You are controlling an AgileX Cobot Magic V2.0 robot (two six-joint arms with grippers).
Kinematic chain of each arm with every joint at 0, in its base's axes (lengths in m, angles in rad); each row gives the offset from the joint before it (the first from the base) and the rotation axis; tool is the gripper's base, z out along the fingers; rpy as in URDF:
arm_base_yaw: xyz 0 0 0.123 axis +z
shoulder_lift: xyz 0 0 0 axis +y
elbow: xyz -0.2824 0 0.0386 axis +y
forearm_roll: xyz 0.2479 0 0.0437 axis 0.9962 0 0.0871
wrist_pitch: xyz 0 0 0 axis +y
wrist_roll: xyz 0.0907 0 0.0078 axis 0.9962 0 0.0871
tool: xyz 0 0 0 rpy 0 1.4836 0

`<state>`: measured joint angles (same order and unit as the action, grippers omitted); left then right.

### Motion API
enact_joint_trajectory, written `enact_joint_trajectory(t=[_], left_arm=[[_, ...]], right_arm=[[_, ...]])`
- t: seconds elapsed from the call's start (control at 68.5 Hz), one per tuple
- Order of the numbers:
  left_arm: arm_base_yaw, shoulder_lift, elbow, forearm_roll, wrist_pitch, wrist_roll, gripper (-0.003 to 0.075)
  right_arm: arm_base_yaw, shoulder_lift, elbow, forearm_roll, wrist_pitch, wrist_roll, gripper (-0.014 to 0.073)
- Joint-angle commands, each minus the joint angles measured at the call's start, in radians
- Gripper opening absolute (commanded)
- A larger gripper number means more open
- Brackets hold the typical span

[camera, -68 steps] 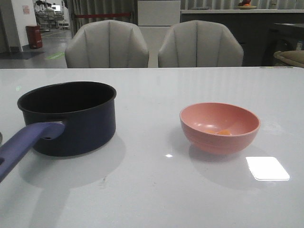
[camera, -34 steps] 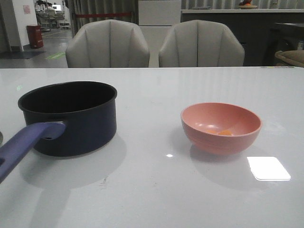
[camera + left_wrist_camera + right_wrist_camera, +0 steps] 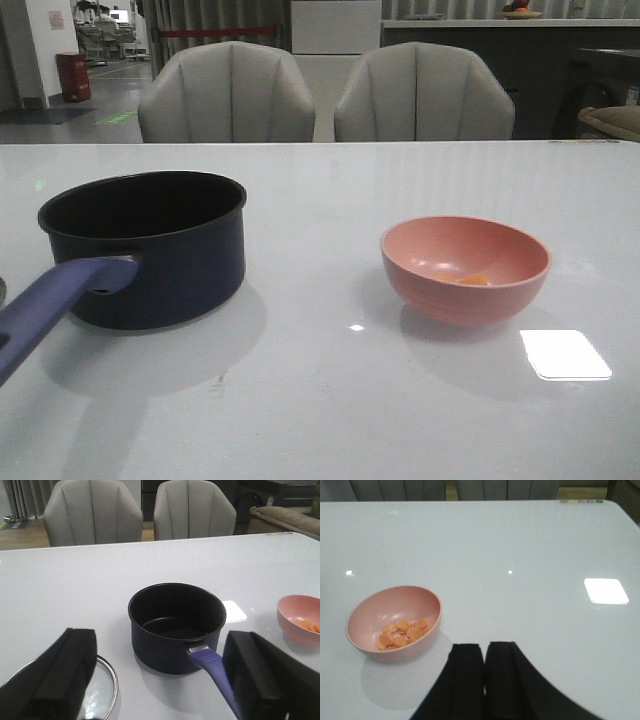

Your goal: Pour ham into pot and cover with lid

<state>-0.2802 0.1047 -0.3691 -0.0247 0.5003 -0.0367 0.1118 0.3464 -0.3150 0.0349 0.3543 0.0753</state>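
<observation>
The navy saucepan (image 3: 142, 245) stands toward the left edge of the white bench (image 3: 320, 400), empty, its blue-purple handle (image 3: 55, 300) pointing at the near left corner. The pink bowl (image 3: 465, 268) sits well apart toward the right edge, holding small orange ham slices (image 3: 400, 632). The glass lid (image 3: 102, 687) lies flat near the saucepan. The left gripper (image 3: 160, 680) is spread wide; the right gripper (image 3: 485, 672) has its fingers pressed together, holding nothing.

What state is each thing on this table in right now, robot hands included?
pot: upright, uncovered, empty inside.
lid: lying on the table beside the pot, partly hidden.
bowl: upright, holding the ham.
ham: small slices piled in the bowl.
left gripper: fingers open wide, holding nothing.
right gripper: fingers closed, empty.
</observation>
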Motion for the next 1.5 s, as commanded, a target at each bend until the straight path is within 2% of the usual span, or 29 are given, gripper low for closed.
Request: enact_joint_trajectory(t=[0.0,0.131,0.219,0.351,0.555,0.862,0.949,1.139,1.198,1.358,1.49], left_arm=[[-0.005,0.012,-0.026,-0.01,-0.075,-0.003,0.0552],[-0.005,0.012,-0.026,-0.015,-0.075,-0.003,0.0552],[-0.005,0.012,-0.026,-0.015,-0.075,-0.003,0.0552],[-0.005,0.012,-0.026,-0.015,-0.075,-0.003,0.0553],[-0.005,0.012,-0.026,-0.015,-0.075,-0.003,0.0552],[-0.005,0.012,-0.026,-0.015,-0.075,-0.003,0.0552],[-0.005,0.012,-0.026,-0.015,-0.075,-0.003,0.0553],[-0.005,0.012,-0.026,-0.015,-0.075,-0.003,0.0552],[-0.005,0.012,-0.026,-0.015,-0.075,-0.003,0.0552],[-0.005,0.012,-0.026,-0.015,-0.075,-0.003,0.0552],[-0.005,0.012,-0.026,-0.015,-0.075,-0.003,0.0553]], right_arm=[[-0.002,0.094,-0.062,-0.009,-0.074,0.001,0.0218],[0.047,0.277,-0.152,-0.009,-0.085,0.001,0.0459],[0.09,0.409,-0.216,-0.009,-0.085,0.001,0.0524],[0.147,0.639,-0.332,0.002,-0.101,0.001,0.0524],[0.149,0.976,-0.51,0.022,-0.091,0.001,0.0524],[0.149,1.304,-0.687,0.048,-0.063,0.001,0.0522],[0.149,1.35,-0.727,0.055,-0.046,0.001,0.048],[0.149,1.387,-0.772,0.082,-0.005,0.001,0.0182],[0.149,1.378,-0.785,0.085,0.003,0.001,0.0122],[0.152,1.333,-0.841,0.086,0.021,0.001,0.0135],[0.177,1.295,-0.894,0.094,-0.072,0.001,0.0135]])
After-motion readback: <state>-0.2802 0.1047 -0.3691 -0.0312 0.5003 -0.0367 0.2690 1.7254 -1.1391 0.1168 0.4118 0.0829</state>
